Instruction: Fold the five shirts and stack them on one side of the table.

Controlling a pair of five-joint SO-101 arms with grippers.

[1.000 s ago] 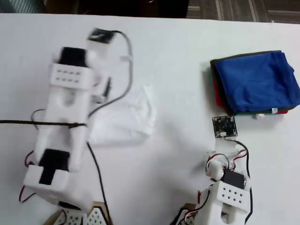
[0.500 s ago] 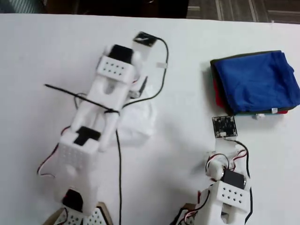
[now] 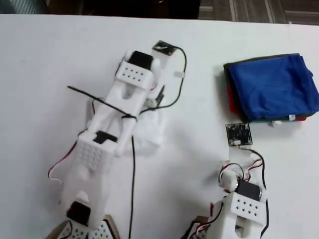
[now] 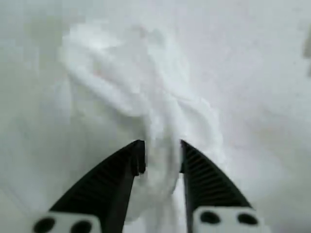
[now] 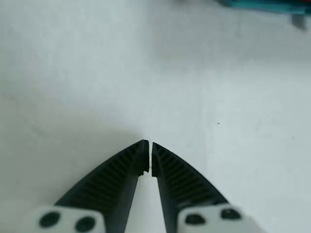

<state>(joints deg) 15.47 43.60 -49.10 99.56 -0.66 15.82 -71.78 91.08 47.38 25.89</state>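
Observation:
A crumpled white shirt (image 3: 150, 130) lies on the white table (image 3: 45, 59) left of centre, largely hidden under the left arm (image 3: 117, 109). In the left wrist view my left gripper (image 4: 159, 158) is shut on a bunched ridge of the white shirt (image 4: 126, 87). A stack of folded shirts (image 3: 271, 87) sits at the right side with a blue one on top and red and dark edges beneath. The right arm (image 3: 241, 199) rests near the front edge, short of the stack. My right gripper (image 5: 149, 158) is shut over bare table with nothing in it.
A loose black cable (image 3: 132, 169) runs along the left arm. The stack's edge (image 5: 272, 4) shows at the far rim of the right wrist view. Open table lies between the white shirt and the stack.
The left arm has swung to the right and toward the far side, over the white shirt, now covering most of it. The right arm and the stack have not moved.

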